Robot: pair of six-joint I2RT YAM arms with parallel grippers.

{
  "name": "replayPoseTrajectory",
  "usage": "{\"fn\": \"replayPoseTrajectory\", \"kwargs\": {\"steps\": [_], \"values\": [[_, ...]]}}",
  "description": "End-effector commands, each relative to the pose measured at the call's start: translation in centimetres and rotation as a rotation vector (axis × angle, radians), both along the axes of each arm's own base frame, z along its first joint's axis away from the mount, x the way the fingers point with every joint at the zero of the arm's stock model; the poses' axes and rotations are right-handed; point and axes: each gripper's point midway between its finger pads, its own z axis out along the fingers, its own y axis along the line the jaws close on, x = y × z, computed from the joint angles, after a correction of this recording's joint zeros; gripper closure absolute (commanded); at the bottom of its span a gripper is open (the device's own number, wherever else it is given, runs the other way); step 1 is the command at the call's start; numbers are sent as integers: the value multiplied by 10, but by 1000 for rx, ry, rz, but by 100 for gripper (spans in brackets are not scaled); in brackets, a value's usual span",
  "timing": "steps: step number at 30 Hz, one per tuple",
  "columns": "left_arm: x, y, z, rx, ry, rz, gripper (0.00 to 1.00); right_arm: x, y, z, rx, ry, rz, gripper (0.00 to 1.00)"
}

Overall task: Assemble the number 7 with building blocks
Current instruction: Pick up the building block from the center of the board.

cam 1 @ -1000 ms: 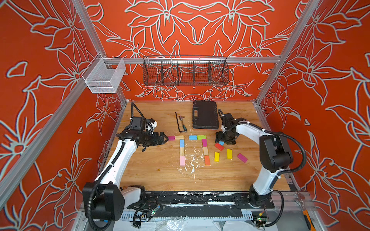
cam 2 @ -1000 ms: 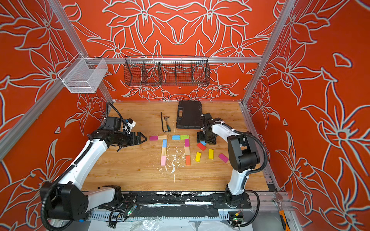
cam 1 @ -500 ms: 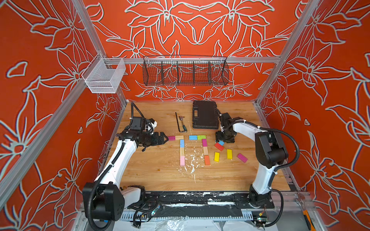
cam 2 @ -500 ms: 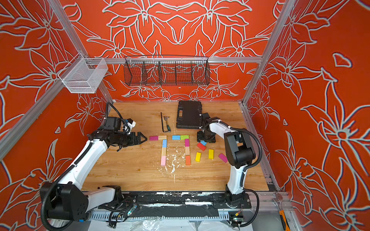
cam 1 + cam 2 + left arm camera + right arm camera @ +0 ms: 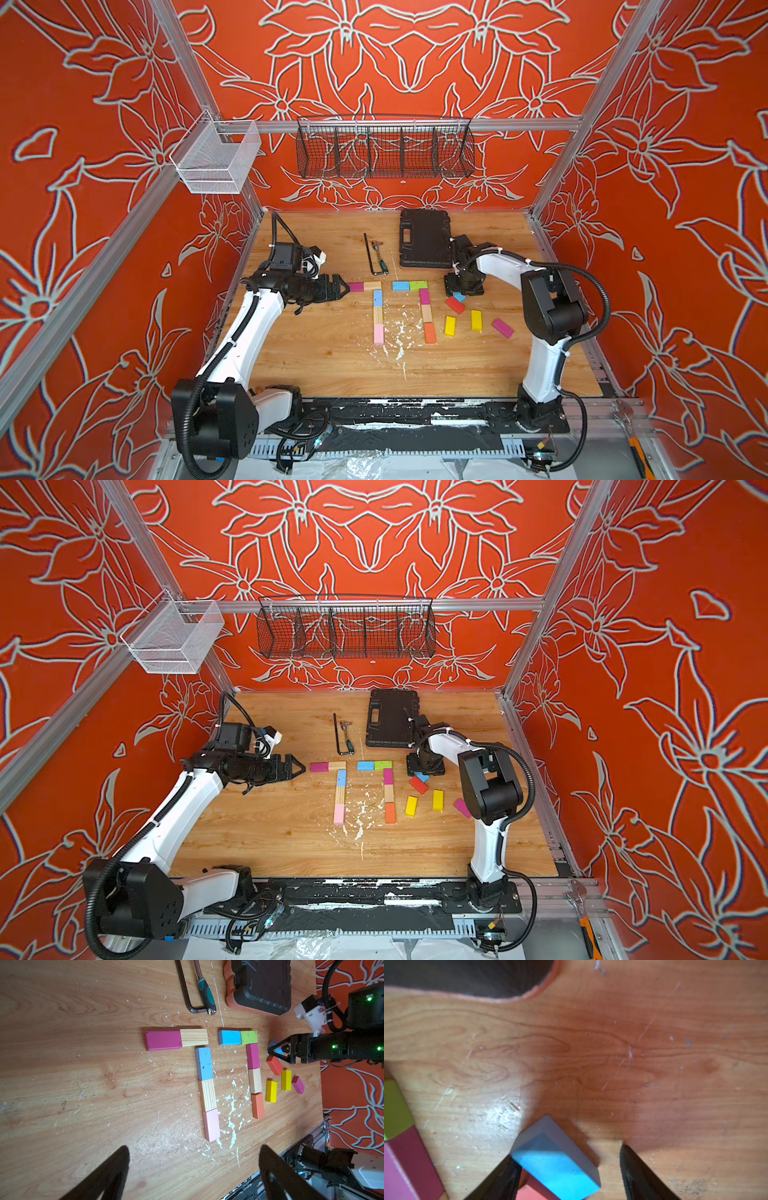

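Observation:
Two sevens of building blocks lie flat mid-table. The left number 7 starts at a magenta block [image 5: 356,286] and ends at a pink one [image 5: 378,334]. The right one runs from a blue block [image 5: 401,285] to an orange one [image 5: 430,332]. My left gripper [image 5: 343,289] is open and empty, just left of the magenta block. My right gripper [image 5: 568,1153] points down, open around a loose blue block [image 5: 556,1159]. One finger touches the block and the other stands apart. That block is tilted, with one end over a red block [image 5: 455,305].
Two yellow blocks [image 5: 450,325] [image 5: 476,320] and a magenta block [image 5: 503,328] lie loose right of the sevens. A black case [image 5: 424,243] sits behind my right gripper. A hex key [image 5: 370,259] and a screwdriver [image 5: 380,259] lie at the back. White flecks dot the wood.
My right gripper's jaws have narrowed around the loose blue block, and the right arm's elbow has shifted. The left arm has not moved.

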Motion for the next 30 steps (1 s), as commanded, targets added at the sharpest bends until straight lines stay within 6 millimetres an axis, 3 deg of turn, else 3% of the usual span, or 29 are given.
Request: {"fn": "replayPoseTrajectory", "kwargs": {"steps": [1, 5, 9, 12, 16, 18, 23, 26, 30], "values": [[-1, -3, 1, -25, -10, -21, 6, -12, -6, -9, -30, 54, 64, 34], [-1, -3, 1, -25, -10, -21, 6, -5, 6, -12, 16, 59, 129, 46], [-2, -2, 2, -21, -12, -20, 6, -1, 7, -12, 13, 54, 152, 51], [-2, -3, 2, -22, -13, -21, 6, 3, 4, -3, -6, 22, 154, 56], [-2, -3, 2, -27, -11, -22, 6, 9, 2, 14, -11, -26, 118, 69], [-2, -3, 3, -26, -15, -20, 6, 12, 2, 25, -5, -50, 76, 69], [-2, -2, 4, -21, -19, -14, 6, 6, 14, 57, 145, -80, -149, 68], [-2, -1, 5, -17, -21, -9, 6, -1, 41, 71, 375, -82, -336, 68], [-3, 0, 5, -14, -23, -4, 6, -11, 68, 68, 664, -21, -668, 70]]}}
